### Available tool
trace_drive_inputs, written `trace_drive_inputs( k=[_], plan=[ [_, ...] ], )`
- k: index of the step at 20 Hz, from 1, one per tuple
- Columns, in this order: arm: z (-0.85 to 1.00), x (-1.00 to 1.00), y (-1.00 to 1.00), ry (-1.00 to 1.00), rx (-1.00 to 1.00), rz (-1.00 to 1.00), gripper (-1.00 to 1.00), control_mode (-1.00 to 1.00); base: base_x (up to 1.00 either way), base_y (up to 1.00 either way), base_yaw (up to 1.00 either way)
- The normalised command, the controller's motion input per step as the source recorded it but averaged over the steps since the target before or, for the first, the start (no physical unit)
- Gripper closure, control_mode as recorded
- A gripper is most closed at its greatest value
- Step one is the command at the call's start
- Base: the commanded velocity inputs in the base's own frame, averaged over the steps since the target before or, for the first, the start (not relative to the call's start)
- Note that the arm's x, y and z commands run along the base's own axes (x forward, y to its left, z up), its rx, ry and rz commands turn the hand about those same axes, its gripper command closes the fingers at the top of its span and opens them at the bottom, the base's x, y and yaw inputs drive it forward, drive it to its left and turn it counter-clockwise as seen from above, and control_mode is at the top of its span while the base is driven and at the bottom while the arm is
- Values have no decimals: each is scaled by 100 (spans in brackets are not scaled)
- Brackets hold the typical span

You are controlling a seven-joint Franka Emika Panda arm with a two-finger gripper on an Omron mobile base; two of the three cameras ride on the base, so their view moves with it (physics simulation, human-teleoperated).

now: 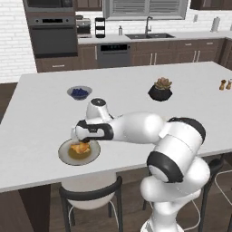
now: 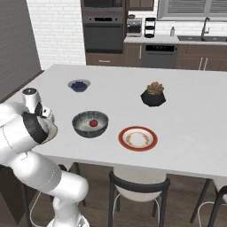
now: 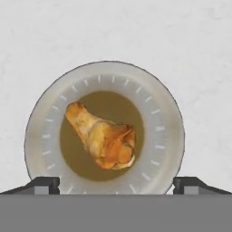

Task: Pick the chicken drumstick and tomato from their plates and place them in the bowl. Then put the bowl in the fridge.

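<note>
The golden chicken drumstick [image 3: 104,138] lies on the yellowish centre of the grey-rimmed plate [image 3: 163,118], near the island's front edge [image 1: 79,154]. My gripper [image 3: 117,186] hangs directly above it, open, with its fingertips [image 3: 45,185] spread wide and nothing between them. In the left base view the hand [image 1: 93,131] hovers just over the drumstick [image 1: 81,147]. The dark speckled bowl [image 2: 90,123] stands to the right of that plate with the red tomato [image 2: 93,123] inside. Beside the bowl, the orange-rimmed white plate [image 2: 138,138] is bare. The fridge is out of view.
A small bowl of blue berries [image 1: 79,93] and a black pot with a succulent [image 1: 160,90] stand further back on the island. Two small shakers [image 1: 225,84] sit at the far right. Stools [image 2: 137,186] are tucked under the front edge.
</note>
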Motion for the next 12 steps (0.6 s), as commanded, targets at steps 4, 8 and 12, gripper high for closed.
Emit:
trace_drive_inputs(
  k=[4, 8, 12],
  plan=[
    [-11, 11, 14, 12, -18, 22, -100, -100, 0, 0, 0],
    [-63, 0, 24, 3, -28, 15, -100, -100, 0, 0, 0],
    [-63, 0, 18, 1, -20, 14, -100, -100, 0, 0, 0]
  ],
)
